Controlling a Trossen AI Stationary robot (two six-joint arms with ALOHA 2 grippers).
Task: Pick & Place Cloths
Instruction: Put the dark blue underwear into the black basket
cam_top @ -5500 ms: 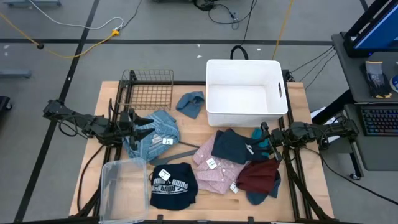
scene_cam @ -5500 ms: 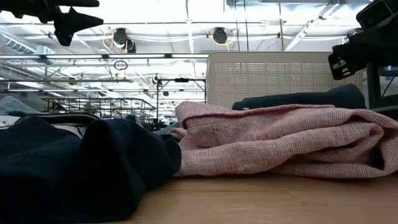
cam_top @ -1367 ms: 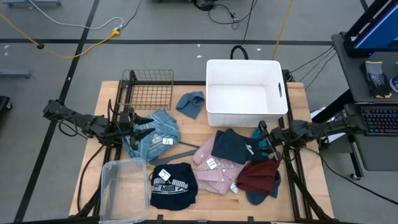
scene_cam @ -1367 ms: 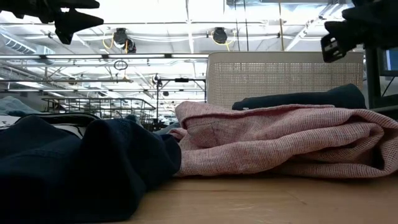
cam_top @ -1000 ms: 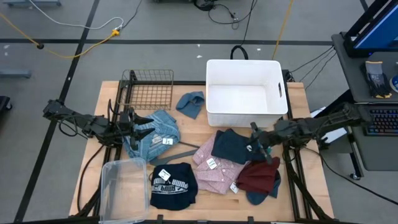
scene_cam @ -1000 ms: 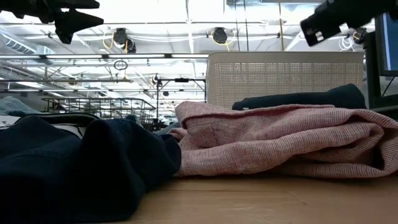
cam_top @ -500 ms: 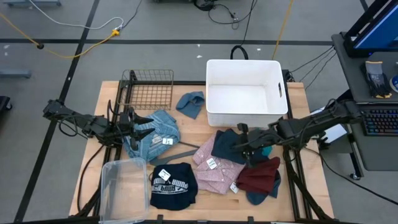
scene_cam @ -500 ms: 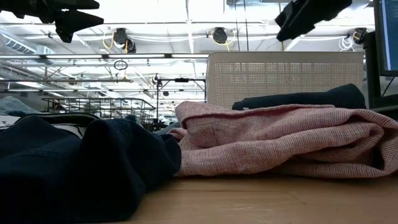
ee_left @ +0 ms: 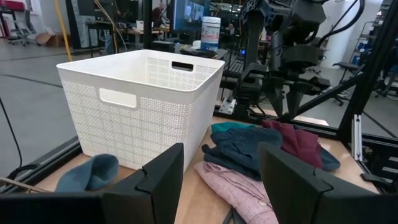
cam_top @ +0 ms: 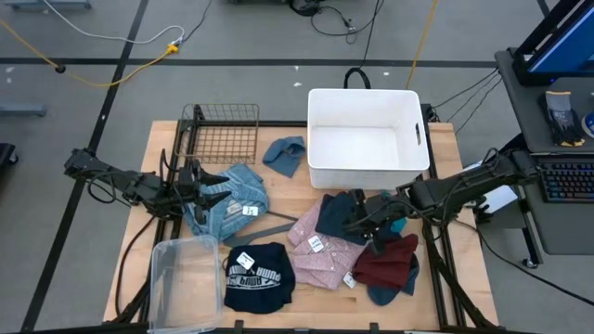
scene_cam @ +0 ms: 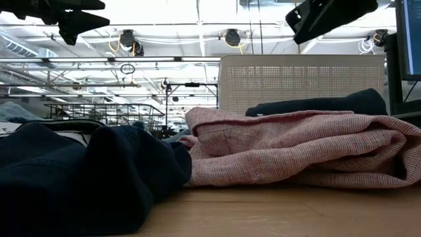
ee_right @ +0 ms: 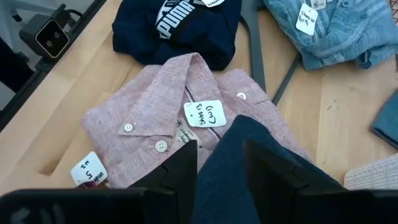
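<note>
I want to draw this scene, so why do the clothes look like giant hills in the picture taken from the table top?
In the low view the camera sits level with the tabletop, so the pink checked shirt and black garment close by fill the frame; the ceiling lights behind glare white. In the high view the same pink checked shirt looks small and flat.

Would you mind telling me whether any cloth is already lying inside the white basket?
No, in the high view the white basket shows only its bare floor, and the cloths lie on the table around it.
</note>
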